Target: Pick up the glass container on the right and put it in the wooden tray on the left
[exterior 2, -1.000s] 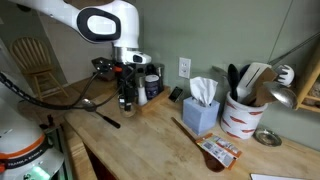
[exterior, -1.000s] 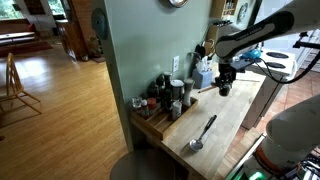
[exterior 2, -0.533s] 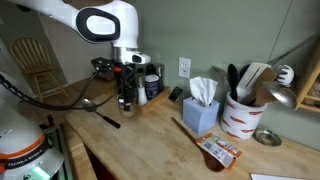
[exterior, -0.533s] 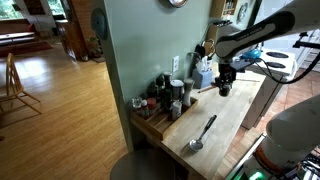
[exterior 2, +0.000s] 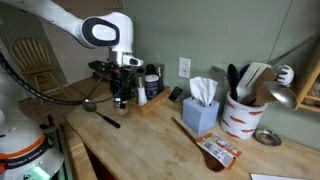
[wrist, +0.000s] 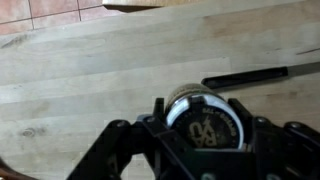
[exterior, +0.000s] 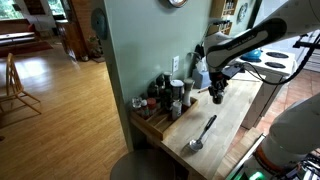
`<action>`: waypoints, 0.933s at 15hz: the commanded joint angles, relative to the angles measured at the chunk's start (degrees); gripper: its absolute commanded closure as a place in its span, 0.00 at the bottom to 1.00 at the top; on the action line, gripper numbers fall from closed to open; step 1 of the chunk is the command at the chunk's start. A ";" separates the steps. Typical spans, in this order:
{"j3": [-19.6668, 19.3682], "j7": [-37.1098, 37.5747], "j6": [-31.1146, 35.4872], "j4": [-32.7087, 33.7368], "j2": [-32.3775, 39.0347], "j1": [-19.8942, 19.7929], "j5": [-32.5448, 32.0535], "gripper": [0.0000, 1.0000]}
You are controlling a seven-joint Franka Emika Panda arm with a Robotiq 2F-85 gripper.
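Note:
My gripper point(wrist: 200, 128) is shut on the glass container point(wrist: 205, 122), a squat jar whose lettered lid faces the wrist camera. In both exterior views the gripper point(exterior: 217, 96) point(exterior 2: 120, 97) holds it just above the butcher-block counter, near the metal spoon point(exterior: 203, 133) point(exterior 2: 100, 112). The spoon's handle point(wrist: 255, 75) lies just beyond the jar in the wrist view. The wooden tray point(exterior: 152, 125) point(exterior 2: 151, 102) sits against the green wall and holds several bottles and shakers. The gripper is a short way from the tray's end.
A blue tissue box point(exterior 2: 200, 112) point(exterior: 203, 74) and a red-and-white utensil crock point(exterior 2: 240, 116) stand further along the counter. A flat packet point(exterior 2: 218, 152) lies by the tissue box and crock. The green wall runs behind the tray.
The arm has moved along the counter toward the tray with the jar in its jaws. The wrist has dropped a little lower over the counter.

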 commanded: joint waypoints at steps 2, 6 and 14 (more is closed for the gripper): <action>1.29 -4.30 3.15 -4.40 -3.20 3.50 -0.23 0.61; 2.89 -9.34 6.57 -4.99 -3.80 6.56 -1.36 0.61; 5.28 -21.43 10.37 -3.75 -2.69 12.07 -4.11 0.61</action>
